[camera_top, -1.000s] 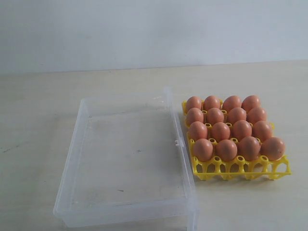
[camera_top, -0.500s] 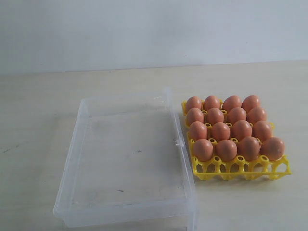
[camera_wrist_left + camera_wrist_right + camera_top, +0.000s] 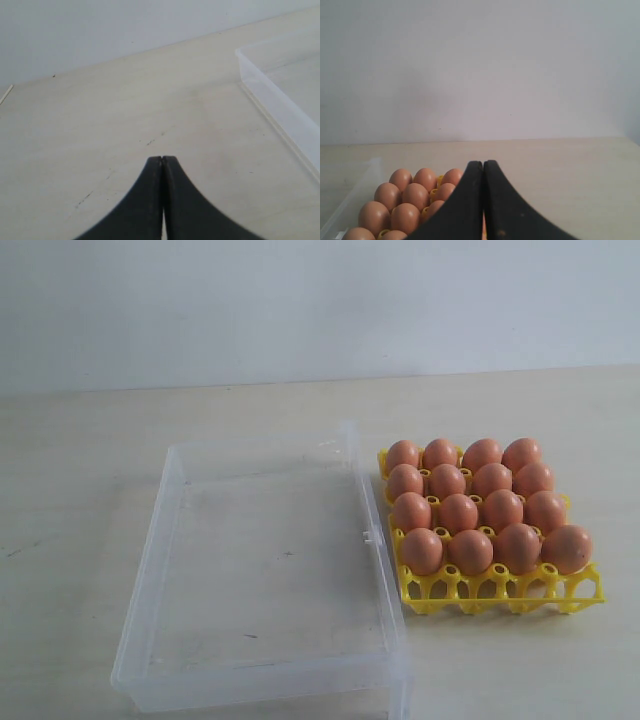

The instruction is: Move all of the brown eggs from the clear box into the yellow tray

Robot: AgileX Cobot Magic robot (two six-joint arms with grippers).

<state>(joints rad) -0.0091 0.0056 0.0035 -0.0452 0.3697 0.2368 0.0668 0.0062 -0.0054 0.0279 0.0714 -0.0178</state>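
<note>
The yellow tray [image 3: 500,592] stands at the right of the exterior view with brown eggs [image 3: 470,498] filling its cups in four rows. To its left lies the clear box [image 3: 262,570], with no egg inside. Neither arm shows in the exterior view. My left gripper [image 3: 162,159] is shut and holds nothing, above bare table beside a corner of the clear box [image 3: 280,102]. My right gripper [image 3: 482,163] is shut too, with nothing in it, and several brown eggs [image 3: 402,195] in the yellow tray [image 3: 434,195] lie beyond its dark fingers.
The pale wooden table [image 3: 90,470] runs back to a plain white wall [image 3: 320,300]. The box and the tray stand side by side, almost touching.
</note>
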